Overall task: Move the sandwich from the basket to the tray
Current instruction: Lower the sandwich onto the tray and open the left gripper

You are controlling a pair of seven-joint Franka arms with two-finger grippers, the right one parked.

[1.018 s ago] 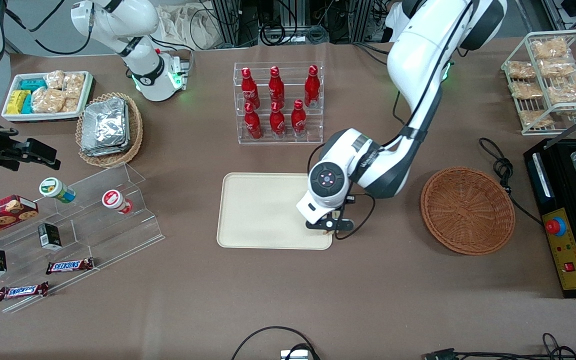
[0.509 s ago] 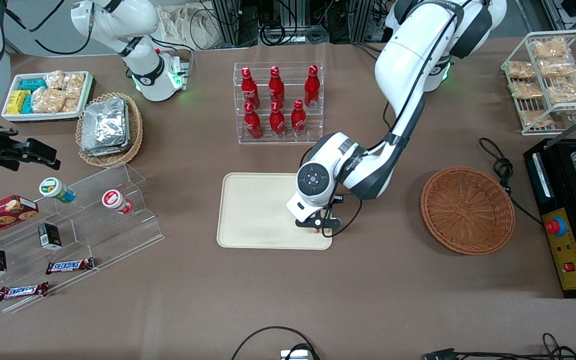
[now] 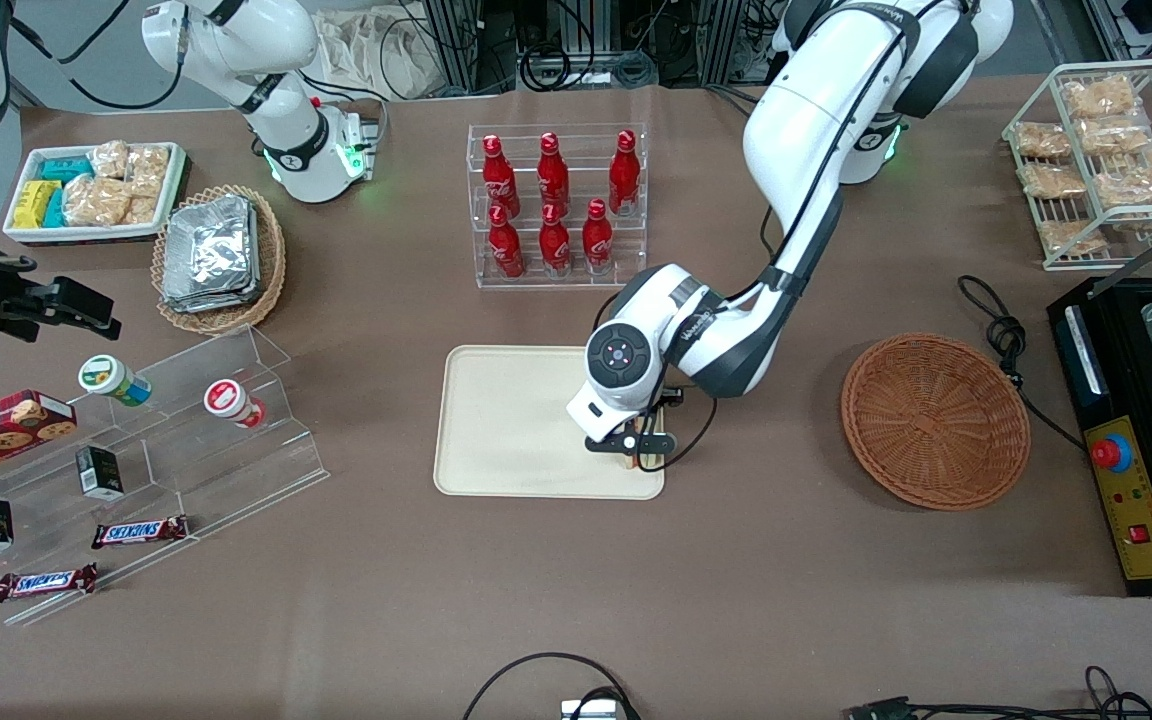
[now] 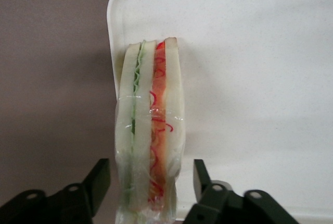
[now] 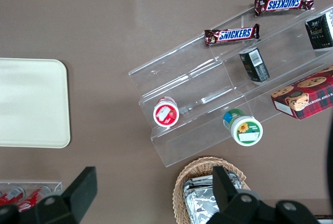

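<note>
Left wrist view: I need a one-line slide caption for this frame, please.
Open gripper straddling the clear-wrapped sandwich, which stands on edge at a corner of the cream tray.

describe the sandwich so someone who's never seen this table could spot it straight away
Find the big cream-beige tray in the middle of the table, nearer the front camera than the rack of red bottles. At the tray's corner nearest the reddish-brown wicker basket, the left arm's gripper hangs open, its fingers either side of the sandwich. It is a clear-wrapped pale bread wedge showing green and red filling.
</note>
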